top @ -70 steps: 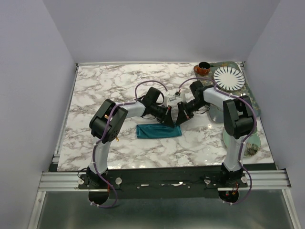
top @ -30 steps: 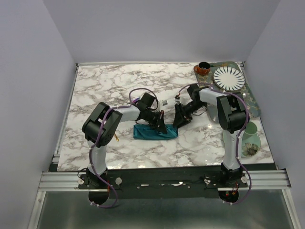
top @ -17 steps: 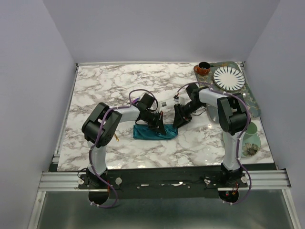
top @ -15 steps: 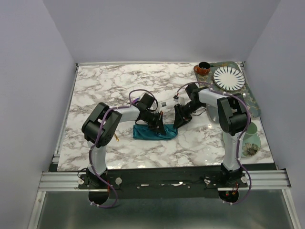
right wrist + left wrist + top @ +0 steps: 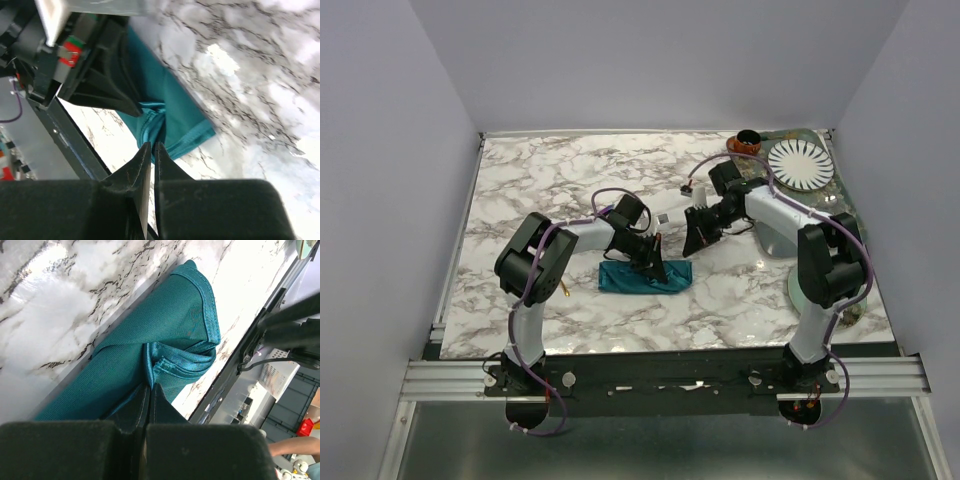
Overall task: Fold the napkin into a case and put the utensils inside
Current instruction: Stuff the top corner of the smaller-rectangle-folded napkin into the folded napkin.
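Teal napkin (image 5: 632, 279), folded into a narrow strip, lies near the middle of the marble surface (image 5: 540, 190), its long axis running left to right. The left pincer (image 5: 657, 268) is clamped on a bunched fold toward the strip's right end. Just to the right and a little farther back, the right pincer (image 5: 691, 243) hangs by that same end, jaws nearly together. Whether they nip cloth I cannot tell.
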You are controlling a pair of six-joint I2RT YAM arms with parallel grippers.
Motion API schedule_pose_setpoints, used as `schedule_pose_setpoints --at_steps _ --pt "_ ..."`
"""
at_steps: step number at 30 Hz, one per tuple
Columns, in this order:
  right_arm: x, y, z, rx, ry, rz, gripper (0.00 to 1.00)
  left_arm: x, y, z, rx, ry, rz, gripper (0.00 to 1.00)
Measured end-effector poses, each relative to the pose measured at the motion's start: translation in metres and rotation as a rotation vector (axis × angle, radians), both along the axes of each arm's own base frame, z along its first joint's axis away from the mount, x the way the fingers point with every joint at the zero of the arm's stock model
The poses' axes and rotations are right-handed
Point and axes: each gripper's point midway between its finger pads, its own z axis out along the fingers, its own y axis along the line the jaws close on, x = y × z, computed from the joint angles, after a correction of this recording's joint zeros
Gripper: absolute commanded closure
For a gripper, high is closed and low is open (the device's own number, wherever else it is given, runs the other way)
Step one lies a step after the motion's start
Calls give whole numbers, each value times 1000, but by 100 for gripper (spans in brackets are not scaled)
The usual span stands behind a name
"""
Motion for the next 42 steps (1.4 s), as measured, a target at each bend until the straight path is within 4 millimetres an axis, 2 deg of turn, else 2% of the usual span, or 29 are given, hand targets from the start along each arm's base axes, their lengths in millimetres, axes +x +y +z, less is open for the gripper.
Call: schedule_pose_setpoints --at_steps 2,6,14,21,26,29,32,33,34,35,42 --pt "-3 6 0 -10 -22 22 83 0 0 0 -2 2 -1 100" --pt "-10 12 -6 -43 -32 55 73 1 1 0 -3 3 2 100" --pt "-16 15 -26 -123 -44 77 73 1 1 0 -2 3 3 100" --pt "-22 12 -47 -204 -73 77 67 2 2 0 -4 7 4 100" --pt "-18 11 -54 -238 -104 63 66 2 3 0 -7 13 6 100" --pt "-16 10 -56 -247 -117 55 68 3 3 0 -9 16 8 100" --pt "-16 11 -57 -255 -139 52 81 3 4 -1 -12 21 10 100" --pt "-16 12 -57 -260 -148 51 91 4 4 -1 -13 22 11 100" --pt "-15 12 -57 -263 -154 50 97 4 5 -1 -13 24 11 100" --pt "-15 12 -58 -267 -166 50 99 4 5 -1 -13 25 12 100" --pt "-13 12 -56 -275 -190 43 99 4 6 -1 -16 30 13 100"
